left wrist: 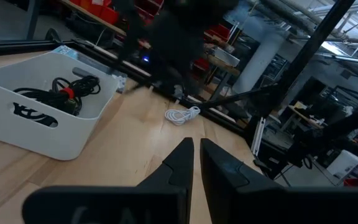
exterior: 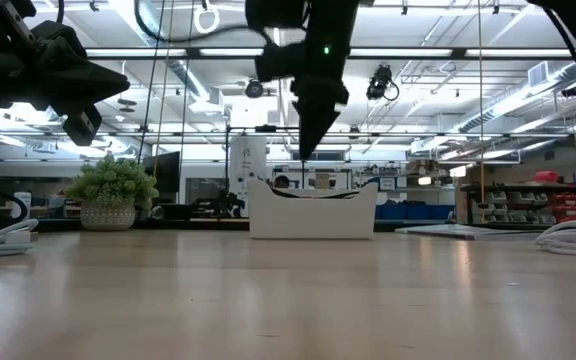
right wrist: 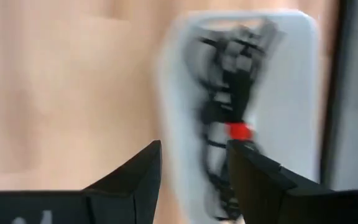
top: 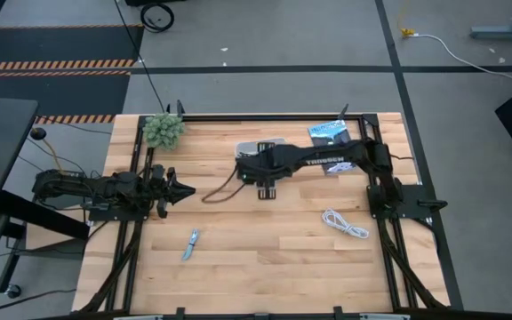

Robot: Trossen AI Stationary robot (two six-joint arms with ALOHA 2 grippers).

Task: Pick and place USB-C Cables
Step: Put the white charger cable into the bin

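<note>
The white tray [top: 258,148] stands at the table's far middle; it also shows in the left wrist view [left wrist: 39,127] and the low view [exterior: 313,215]. A black cable bundle with a red tie [left wrist: 67,94] lies inside it [right wrist: 235,124]. A white cable [top: 345,222] lies coiled on the wood near the right edge [left wrist: 182,115]. My right gripper [right wrist: 194,168] hangs open above the tray, pointing down [exterior: 308,130], with nothing between its fingers. My left gripper [top: 183,189] waits shut [left wrist: 196,155] above the table's left side, pointing level across the table.
A potted plant [top: 163,131] sits at the far left corner. A flat black-and-blue packet [top: 330,133] lies under the right arm, right of the tray. A small pale item [top: 191,242] rests toward the near edge. A thin dark cord [top: 216,191] curves left of the tray.
</note>
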